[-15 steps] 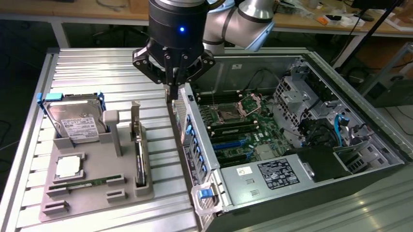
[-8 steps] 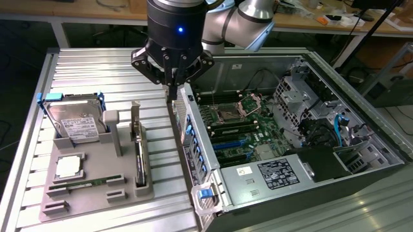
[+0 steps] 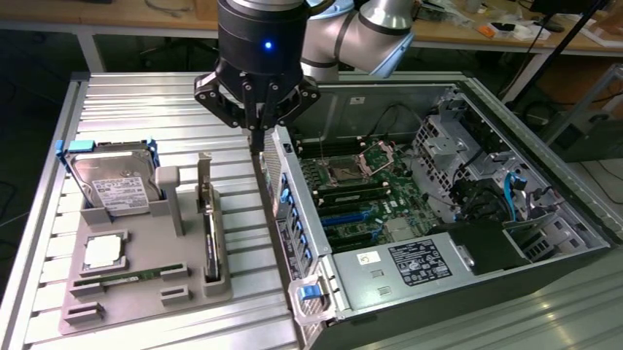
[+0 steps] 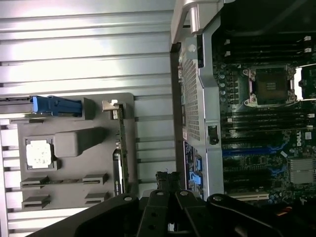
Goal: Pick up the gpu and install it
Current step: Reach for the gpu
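The gpu (image 3: pixel 207 219) stands on its long edge in a slot of the grey holder (image 3: pixel 175 240), its silvery bracket end towards the far side of the table. The wrist view looks down on the gpu (image 4: pixel 121 148) as a thin strip on the holder (image 4: pixel 74 143). My gripper (image 3: pixel 259 144) hangs shut and holds nothing. It is above the table, between the holder and the wall of the open computer case (image 3: pixel 292 219), higher than the gpu and to the exterior view's right of its bracket end. The gripper (image 4: pixel 168 178) points down at the table.
The holder also carries a hard drive (image 3: pixel 112 182) with blue rails, a processor chip (image 3: pixel 105 251) and a green memory stick (image 3: pixel 127 278). The motherboard (image 3: pixel 360 189) lies exposed inside the case, with blue slots (image 4: pixel 252 150). The ribbed metal table (image 3: pixel 146 102) extends behind the holder.
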`<state>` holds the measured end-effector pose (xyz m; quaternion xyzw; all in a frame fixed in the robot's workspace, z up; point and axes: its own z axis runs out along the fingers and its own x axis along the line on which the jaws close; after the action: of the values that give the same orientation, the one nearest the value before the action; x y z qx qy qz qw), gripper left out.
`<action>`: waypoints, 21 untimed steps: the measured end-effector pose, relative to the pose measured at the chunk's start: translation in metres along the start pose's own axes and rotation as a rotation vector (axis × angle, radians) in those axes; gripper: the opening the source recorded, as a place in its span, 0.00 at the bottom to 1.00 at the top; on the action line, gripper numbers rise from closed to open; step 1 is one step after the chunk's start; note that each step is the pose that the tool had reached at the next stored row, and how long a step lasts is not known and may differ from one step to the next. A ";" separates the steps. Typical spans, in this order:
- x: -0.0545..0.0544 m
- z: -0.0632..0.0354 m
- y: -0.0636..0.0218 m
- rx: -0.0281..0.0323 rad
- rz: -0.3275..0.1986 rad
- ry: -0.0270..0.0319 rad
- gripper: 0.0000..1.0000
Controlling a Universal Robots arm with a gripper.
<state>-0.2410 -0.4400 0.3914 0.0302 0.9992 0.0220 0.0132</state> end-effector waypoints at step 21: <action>0.015 0.0000 -0.0079 0.0000 -0.001 0.0001 0.11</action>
<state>-0.2565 -0.4470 0.3906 0.0295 0.9992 0.0220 0.0131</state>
